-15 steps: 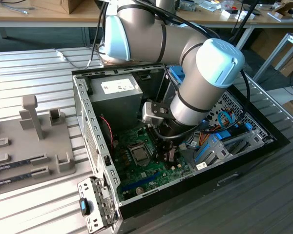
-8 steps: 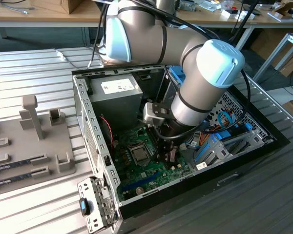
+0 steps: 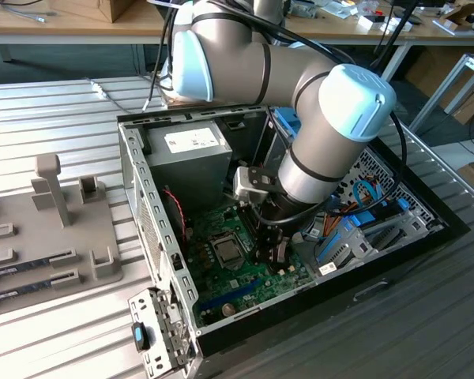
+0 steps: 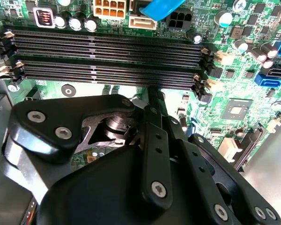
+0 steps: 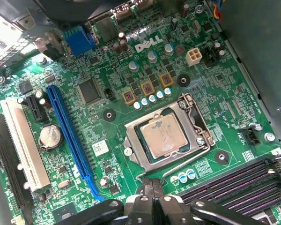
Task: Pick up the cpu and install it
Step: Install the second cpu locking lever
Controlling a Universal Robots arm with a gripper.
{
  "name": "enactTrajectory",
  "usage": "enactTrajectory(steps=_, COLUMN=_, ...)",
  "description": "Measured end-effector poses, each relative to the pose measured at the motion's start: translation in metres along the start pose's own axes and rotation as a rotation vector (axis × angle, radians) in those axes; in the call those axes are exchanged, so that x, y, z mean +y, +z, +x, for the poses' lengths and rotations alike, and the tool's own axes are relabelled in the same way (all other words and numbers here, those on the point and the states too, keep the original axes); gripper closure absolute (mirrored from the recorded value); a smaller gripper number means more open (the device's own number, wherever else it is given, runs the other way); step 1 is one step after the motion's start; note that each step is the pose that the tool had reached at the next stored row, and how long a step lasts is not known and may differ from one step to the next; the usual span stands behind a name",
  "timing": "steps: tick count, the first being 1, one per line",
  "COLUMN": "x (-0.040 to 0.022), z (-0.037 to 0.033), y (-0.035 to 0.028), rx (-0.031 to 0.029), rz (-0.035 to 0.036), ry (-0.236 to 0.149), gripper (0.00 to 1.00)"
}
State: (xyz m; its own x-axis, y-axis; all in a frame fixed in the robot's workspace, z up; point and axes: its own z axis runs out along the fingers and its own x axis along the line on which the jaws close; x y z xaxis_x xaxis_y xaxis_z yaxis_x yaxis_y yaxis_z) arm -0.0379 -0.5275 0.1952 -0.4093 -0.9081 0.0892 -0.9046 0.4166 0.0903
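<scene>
CPU (image 5: 165, 136): pale silvery square, lying flat inside the metal socket frame (image 5: 131, 143) on the green motherboard (image 5: 112, 101), centre-right of the first wrist view; in the exterior view it appears as a small dark-framed square (image 3: 227, 251) at the middle of the open computer case (image 3: 134, 178).

Gripper (image 5: 152, 190): black fingers pressed together with nothing between them, tips just beside the socket frame's lower edge, apparently not touching the chip, though contact is hard to judge. In the second wrist view the closed fingertips (image 4: 153, 93) appear just short of the empty memory slots (image 4: 107, 58).

Robot arm (image 3: 332, 134): reaching down into the case.

Grey fixture tray (image 3: 47, 221): left of the exterior view, well apart from the case.
</scene>
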Motion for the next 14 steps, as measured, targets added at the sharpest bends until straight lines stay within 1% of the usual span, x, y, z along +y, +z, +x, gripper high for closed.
enactTrajectory(steps=4, x=0.0002, z=-0.0001, y=0.0022, rx=0.0002, rz=-0.0002, ry=0.000, gripper=0.89)
enactTrajectory(steps=12, x=-0.0001, z=0.0007, y=0.0026, rx=-0.0004, rz=-0.0004, ry=0.000, gripper=0.89)
enactTrajectory(steps=14, x=-0.0002, z=0.0008, y=0.0019, rx=0.0009, rz=-0.0002, ry=0.000, gripper=0.89)
